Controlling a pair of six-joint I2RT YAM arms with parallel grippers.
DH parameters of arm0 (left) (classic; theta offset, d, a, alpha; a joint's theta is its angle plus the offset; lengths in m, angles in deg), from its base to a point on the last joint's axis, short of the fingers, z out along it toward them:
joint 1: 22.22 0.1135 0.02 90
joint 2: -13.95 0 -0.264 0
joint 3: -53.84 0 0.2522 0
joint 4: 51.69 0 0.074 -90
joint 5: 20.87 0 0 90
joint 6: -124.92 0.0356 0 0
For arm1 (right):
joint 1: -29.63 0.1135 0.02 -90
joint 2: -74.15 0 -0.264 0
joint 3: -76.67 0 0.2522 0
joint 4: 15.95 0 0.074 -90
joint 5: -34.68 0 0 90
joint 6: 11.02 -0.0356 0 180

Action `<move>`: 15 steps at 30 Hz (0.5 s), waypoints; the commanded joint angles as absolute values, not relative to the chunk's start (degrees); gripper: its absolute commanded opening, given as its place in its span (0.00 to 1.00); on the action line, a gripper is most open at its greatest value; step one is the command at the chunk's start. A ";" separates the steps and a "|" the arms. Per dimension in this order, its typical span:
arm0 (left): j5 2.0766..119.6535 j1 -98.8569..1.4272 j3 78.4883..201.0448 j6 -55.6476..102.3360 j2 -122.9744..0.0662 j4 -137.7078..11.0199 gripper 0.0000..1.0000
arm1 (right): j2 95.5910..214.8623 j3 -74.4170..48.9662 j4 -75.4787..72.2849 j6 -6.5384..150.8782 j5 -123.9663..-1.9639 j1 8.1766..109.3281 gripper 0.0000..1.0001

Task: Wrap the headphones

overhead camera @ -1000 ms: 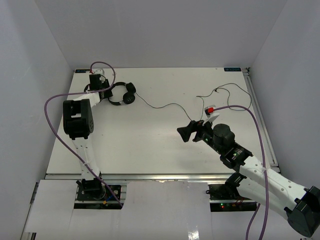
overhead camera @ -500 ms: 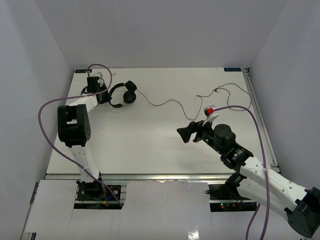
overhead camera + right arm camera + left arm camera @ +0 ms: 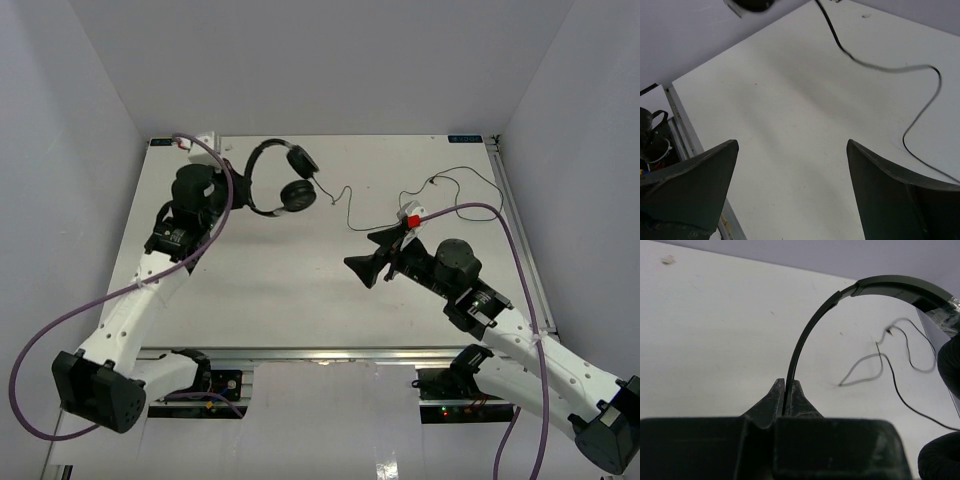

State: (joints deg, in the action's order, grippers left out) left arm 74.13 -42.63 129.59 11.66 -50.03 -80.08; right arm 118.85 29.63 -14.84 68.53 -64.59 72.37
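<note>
Left tool point(image 3: 787, 390) pinches headphones point(image 3: 806, 332); cord point(image 3: 839, 46) sprawls across table point(image 3: 300, 285).

Wide-apart jaws over white table point(image 3: 790, 110), thin black cord point(image 3: 875, 66) beyond

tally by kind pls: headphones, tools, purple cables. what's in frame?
headphones: 1
tools: 2 (left tool shut on the headband, right tool open and holding nothing)
purple cables: 2
total: 5
</note>
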 commanded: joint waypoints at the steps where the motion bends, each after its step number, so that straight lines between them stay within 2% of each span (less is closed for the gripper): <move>1: 90.54 -53.64 128.32 11.60 -44.76 -90.85 0.00 | 117.69 26.96 -15.42 74.74 -73.43 72.43 0.95; 4: 100.90 -63.97 130.33 9.27 -43.98 -98.32 0.00 | 114.82 26.96 -14.01 75.13 -74.04 72.43 0.96; 7: 106.41 -67.88 129.78 4.26 -44.29 -104.97 0.00 | 112.30 27.26 -10.39 76.08 -73.72 72.43 0.95; 10: 108.92 -70.09 127.14 2.34 -42.94 -105.01 0.00 | 109.35 33.44 -12.24 77.12 -74.13 72.43 0.95; 15: 107.44 -71.32 129.74 4.95 -43.18 -104.91 0.00 | 110.46 46.01 -31.01 78.61 -74.52 72.43 0.94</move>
